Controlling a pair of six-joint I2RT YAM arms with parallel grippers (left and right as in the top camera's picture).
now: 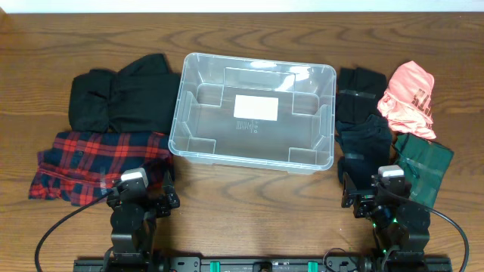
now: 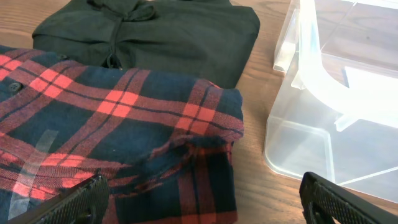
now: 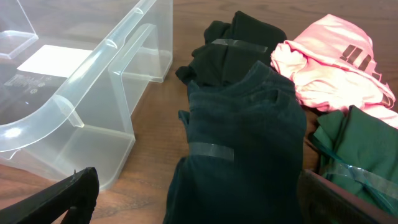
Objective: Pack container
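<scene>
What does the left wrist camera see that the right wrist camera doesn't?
Only the left wrist view shows the folded red-and-navy plaid shirt and the black folded garment. Only the right wrist view shows the pink garment, the green cloth and two dark taped bundles. Both show the clear plastic rectangular container on the brown wooden table.

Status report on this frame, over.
Left tool open, empty. Right tool open, empty. Container empty, nothing packed. Plaid shirt and pink top lie outside, none blocking.

Clear empty container (image 1: pixel 253 155), upright mid-table
</scene>
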